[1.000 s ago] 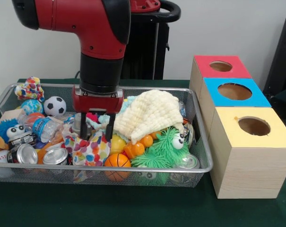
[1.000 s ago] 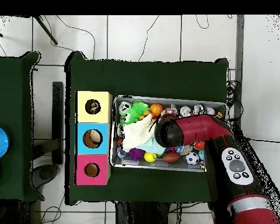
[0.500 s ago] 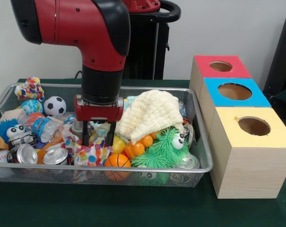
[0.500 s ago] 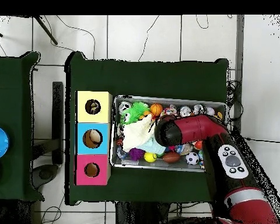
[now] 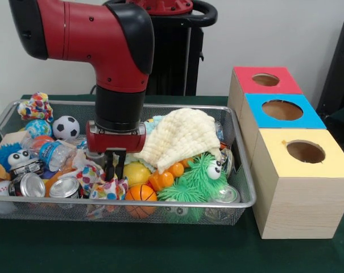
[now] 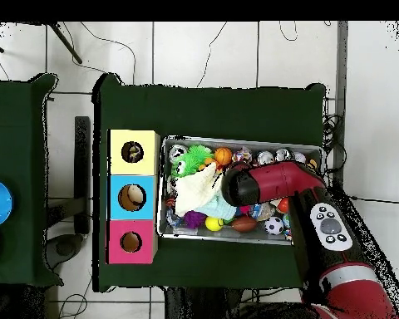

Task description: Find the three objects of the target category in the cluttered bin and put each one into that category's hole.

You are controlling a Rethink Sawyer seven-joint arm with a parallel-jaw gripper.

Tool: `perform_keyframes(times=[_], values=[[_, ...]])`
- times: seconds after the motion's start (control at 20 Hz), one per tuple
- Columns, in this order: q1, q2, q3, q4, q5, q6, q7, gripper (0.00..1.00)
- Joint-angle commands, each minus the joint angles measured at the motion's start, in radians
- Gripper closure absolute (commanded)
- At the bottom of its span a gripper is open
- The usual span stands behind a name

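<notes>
Green-clothed table (image 5: 160, 250) with wire bin (image 5: 177, 216) (toy-filled) beside three holed boxes (image 5: 299, 187).

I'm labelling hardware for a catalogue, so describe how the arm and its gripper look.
The arm has glossy red shells with black joint caps and a black cylindrical wrist. In the overhead view a grey oval panel of buttons sits on the forearm. The gripper has a red rectangular body and short black jaws. No loose cables show on the arm.

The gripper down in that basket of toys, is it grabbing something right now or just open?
Gripper: closed, pinching the colourful spotted cloth in the wire bin.
</notes>
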Motion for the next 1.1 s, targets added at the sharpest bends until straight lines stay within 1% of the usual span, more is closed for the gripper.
perform_keyframes(times=[0.05,0.35,0.45,0.5,0.65,0.8,0.95,1.1], values=[[0.000,0.043,0.087,-0.033,-0.064,0.009,-0.177,1.00],[0.007,0.041,0.082,-0.026,-0.068,0.007,-0.170,1.00],[0.013,0.029,0.077,-0.019,-0.061,-0.004,-0.143,1.00],[0.013,0.020,0.083,-0.014,-0.051,0.010,-0.148,1.00],[-0.001,-0.039,0.111,0.028,-0.004,0.054,-0.163,1.00],[-0.009,-0.113,0.141,0.074,0.057,0.119,-0.174,1.00],[-0.006,-0.166,0.154,0.094,0.101,0.170,-0.169,1.00],[0.001,-0.205,0.160,0.110,0.128,0.203,-0.167,1.00]])
